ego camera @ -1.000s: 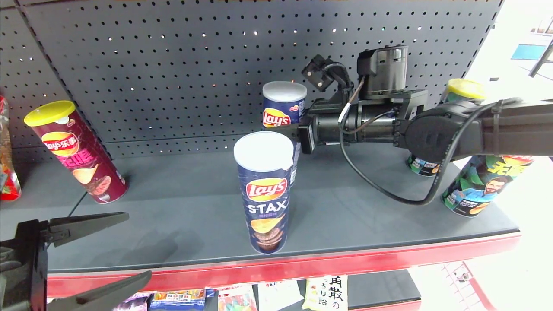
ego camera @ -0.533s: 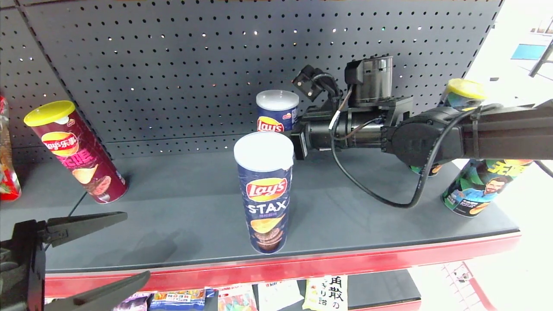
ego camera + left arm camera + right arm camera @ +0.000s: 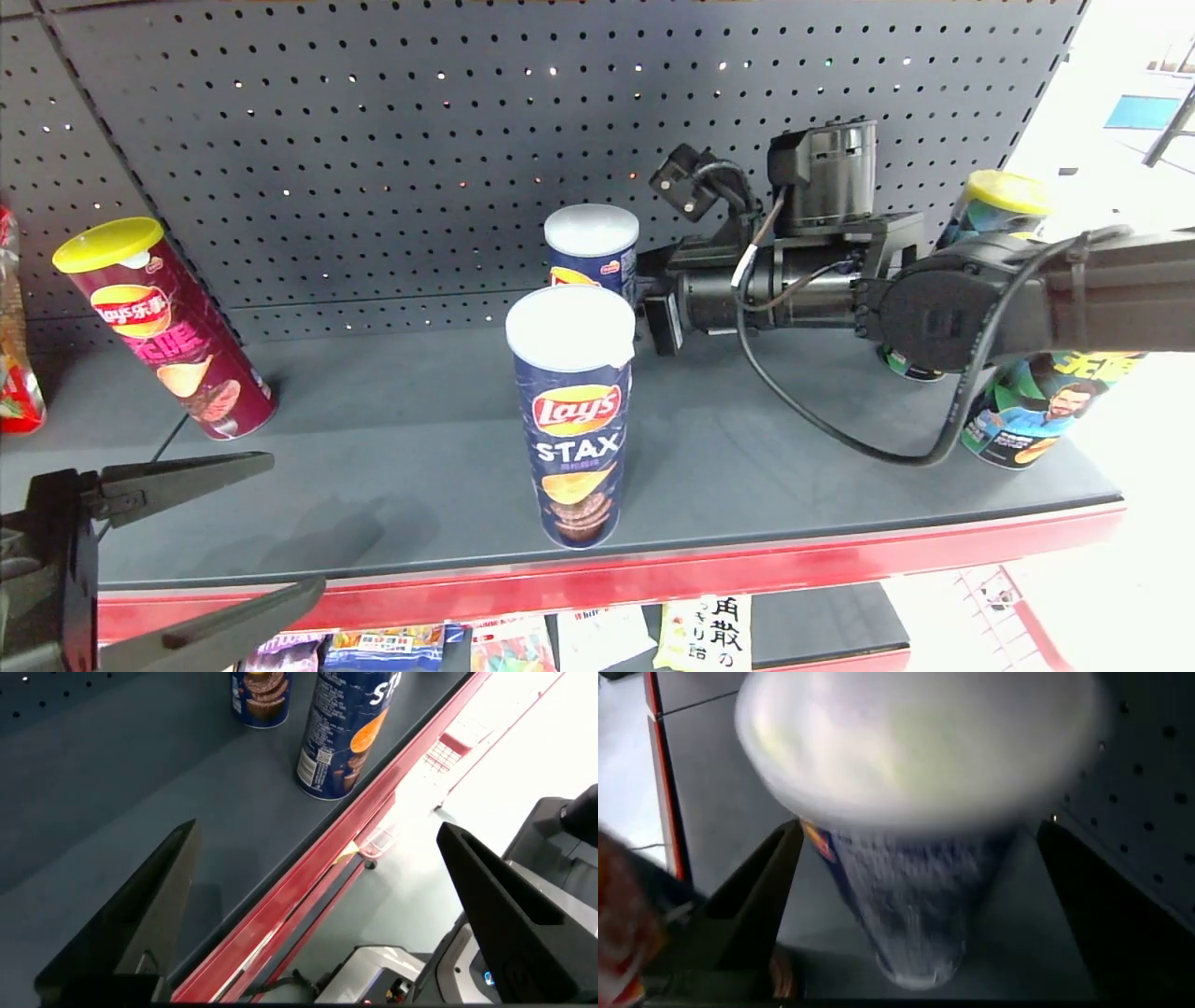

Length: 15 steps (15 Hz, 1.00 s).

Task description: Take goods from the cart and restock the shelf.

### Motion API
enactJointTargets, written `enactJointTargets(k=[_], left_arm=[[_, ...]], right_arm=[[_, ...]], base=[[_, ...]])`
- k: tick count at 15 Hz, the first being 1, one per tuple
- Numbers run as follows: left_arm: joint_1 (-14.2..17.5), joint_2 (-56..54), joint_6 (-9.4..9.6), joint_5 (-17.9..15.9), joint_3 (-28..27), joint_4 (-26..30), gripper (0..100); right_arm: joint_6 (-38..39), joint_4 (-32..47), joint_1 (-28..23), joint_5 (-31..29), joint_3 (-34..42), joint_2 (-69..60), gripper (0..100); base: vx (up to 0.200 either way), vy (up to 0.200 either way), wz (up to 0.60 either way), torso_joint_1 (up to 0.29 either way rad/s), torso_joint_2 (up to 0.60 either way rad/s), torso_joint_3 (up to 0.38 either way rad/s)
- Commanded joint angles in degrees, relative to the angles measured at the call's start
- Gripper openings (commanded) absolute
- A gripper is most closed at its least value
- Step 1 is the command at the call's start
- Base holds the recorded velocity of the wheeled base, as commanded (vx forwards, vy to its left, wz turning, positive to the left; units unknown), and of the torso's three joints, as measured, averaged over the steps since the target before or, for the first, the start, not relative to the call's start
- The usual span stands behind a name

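Observation:
Two blue chip cans with white lids stand upright on the grey shelf [image 3: 373, 448]. One blue can [image 3: 571, 411] is near the front edge; it appears again in the left wrist view [image 3: 341, 728]. The second blue can [image 3: 591, 245] stands right behind it, close to the pegboard. My right gripper [image 3: 644, 308] reaches in from the right at this back can [image 3: 915, 905]. Its fingers [image 3: 757, 915] sit on either side of the can with small gaps, open. My left gripper [image 3: 297, 523] hangs open and empty off the shelf's front left [image 3: 318, 829].
A maroon can [image 3: 163, 327] with a yellow lid leans at the left of the shelf. Two green cans [image 3: 1036, 411] [image 3: 1004, 201] stand at the right, behind and under my right arm. The red shelf lip [image 3: 653, 569] runs along the front, with snack packets [image 3: 504, 644] below.
My right arm carried the back blue can left and down behind the front can, then drew slightly back to the right while the can stayed put. The left gripper barely moved.

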Motion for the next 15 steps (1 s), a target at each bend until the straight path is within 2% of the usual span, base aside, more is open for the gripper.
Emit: enactJointTargets(k=[1,5,9,10,11,12,15], left_arm=[[0.0,0.57,0.01,0.15,-0.08,-0.04,100],[0.0,2.07,0.36,2.79,-0.25,-0.31,100],[-0.36,5.23,3.7,4.11,-0.52,-0.31,100],[-0.36,6.73,4.85,4.19,-0.69,-0.39,100],[-0.36,10.07,7.83,4.46,-1.4,-0.57,100],[-0.36,12.35,9.68,4.63,-1.84,-0.57,100],[-0.97,17.19,13.9,4.99,-1.92,-0.66,100]], right_arm=[[0.16,0.18,-1.03,-0.1,4.86,-6.22,100],[0.6,0.18,-4.28,-3.7,15.05,-14.13,100],[3.06,0.18,-4.55,-4.58,28.68,-26.35,100],[2.97,0.18,-4.46,-4.67,32.81,-30.04,100],[2.89,0.01,-4.02,-5.29,39.49,-36.37,100],[2.97,-0.08,-4.02,-5.9,43.53,-40.85,100],[3.24,0.18,-4.46,-7.04,48.8,-50.34,100]], base=[[0.0,0.0,0.0,0.0,0.0,0.0],[0.0,0.0,0.0,0.0,0.0,0.0],[0.0,0.0,0.0,0.0,0.0,0.0],[0.0,0.0,0.0,0.0,0.0,0.0],[0.0,0.0,0.0,0.0,0.0,0.0],[0.0,0.0,0.0,0.0,0.0,0.0],[0.0,0.0,0.0,0.0,0.0,0.0]])
